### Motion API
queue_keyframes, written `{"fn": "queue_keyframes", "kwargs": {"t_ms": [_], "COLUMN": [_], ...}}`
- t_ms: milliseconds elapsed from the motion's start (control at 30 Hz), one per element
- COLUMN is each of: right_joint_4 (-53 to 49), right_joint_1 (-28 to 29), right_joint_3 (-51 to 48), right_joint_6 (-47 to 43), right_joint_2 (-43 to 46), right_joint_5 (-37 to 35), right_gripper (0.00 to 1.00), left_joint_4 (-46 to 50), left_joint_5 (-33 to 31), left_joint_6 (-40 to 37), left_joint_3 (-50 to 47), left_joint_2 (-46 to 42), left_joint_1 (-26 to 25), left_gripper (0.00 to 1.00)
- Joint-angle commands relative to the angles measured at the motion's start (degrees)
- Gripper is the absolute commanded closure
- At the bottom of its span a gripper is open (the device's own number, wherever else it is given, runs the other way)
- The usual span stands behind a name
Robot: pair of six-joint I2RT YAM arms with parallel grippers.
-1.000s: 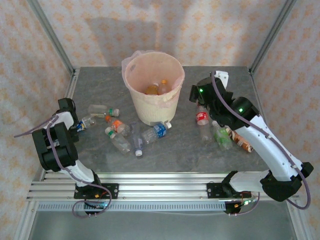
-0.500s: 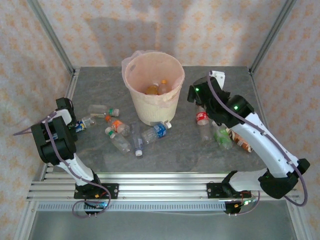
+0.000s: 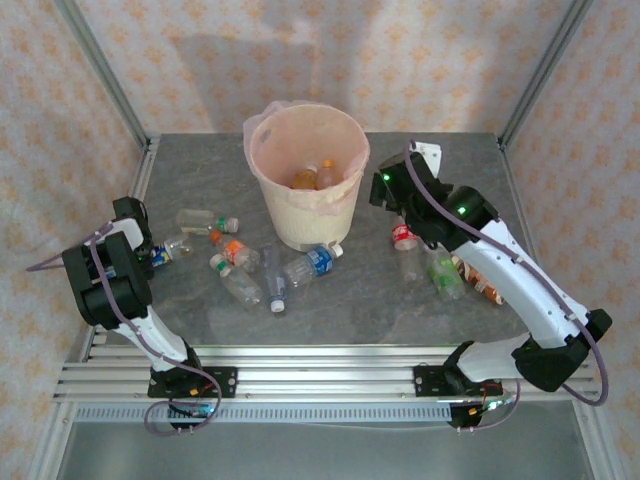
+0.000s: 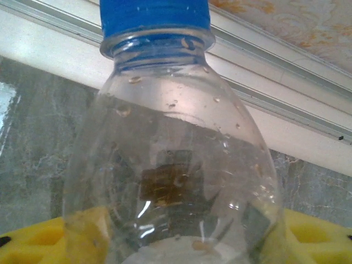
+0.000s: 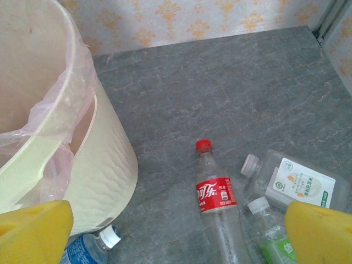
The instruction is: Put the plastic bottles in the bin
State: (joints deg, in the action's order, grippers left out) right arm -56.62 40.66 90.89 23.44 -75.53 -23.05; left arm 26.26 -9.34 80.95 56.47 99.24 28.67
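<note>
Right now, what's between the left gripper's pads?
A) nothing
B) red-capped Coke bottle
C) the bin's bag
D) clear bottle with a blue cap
D: in the left wrist view a clear blue-capped bottle sits between the left gripper's yellow pads.

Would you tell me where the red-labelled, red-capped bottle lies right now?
The red-labelled bottle lies on the table, right of the bin, next to a green-labelled bottle in the right wrist view.
</note>
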Motion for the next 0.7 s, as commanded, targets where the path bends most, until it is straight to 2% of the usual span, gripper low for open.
{"fn": "queue_keyframes", "kwargs": {"t_ms": [0,133,367,667], "right_joint_4": [-1.6,-1.1,0.1,1.6], "right_joint_1": [-0.3,-0.3,-0.3,-0.3], "right_joint_3": [1.5,0.7,-0.4,-4.0], "right_joint_6": [1.1,1.0,1.0,1.9], "right_joint_2": [0.0,0.8,1.7,4.3], "right_joint_5": [-0.3,-0.1,0.9,1.2], "right_gripper": [0.01,0.01,0.01,0.01], "left_joint_4": [0.7,0.6,0.1,3.0], "left_joint_5": [-1.5,-1.6,-1.3,-2.8], "left_joint_6": [-0.3,-1.6,-2.2,-7.2], "left_joint_3": [-1.0,-2.0,-4.5,4.0], "left_joint_2": [-2.4,-5.8,-15.4,-28.4], "left_joint_1": [0.6,0.6,-0.6,-8.8], "left_gripper": [0.43,0.48,0.48,0.48]}}
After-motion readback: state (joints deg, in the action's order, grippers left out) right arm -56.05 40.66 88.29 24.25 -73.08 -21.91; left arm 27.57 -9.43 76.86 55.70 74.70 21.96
